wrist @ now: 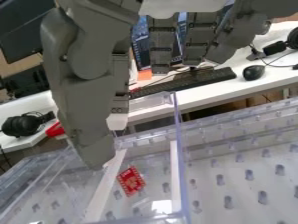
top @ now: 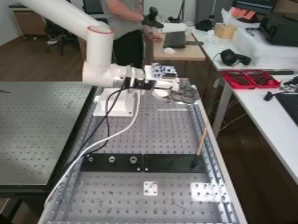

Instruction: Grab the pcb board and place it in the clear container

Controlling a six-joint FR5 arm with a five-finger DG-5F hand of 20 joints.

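Perforated bench (top: 120,202), robot hand (top: 184,93) wide near clear container (wrist: 177,117), red board (wrist: 131,181) inside, white desk (top: 266,117), wooden floor (top: 60,71)

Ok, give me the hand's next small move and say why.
I'd probably lift the hand up and away, fingers kept open: the red board appears to lie inside the clear container, and the fingers reach out nearly level, holding nothing.

The arm (top: 99,47) came from the upper left, and its hand (top: 185,93) was at the far part of the bench (top: 146,134). Below it was perhaps the container (top: 174,109). A stick (top: 201,141) leaned near two black plates (top: 174,164). Red trays (top: 250,79) were on the white table (top: 265,107).
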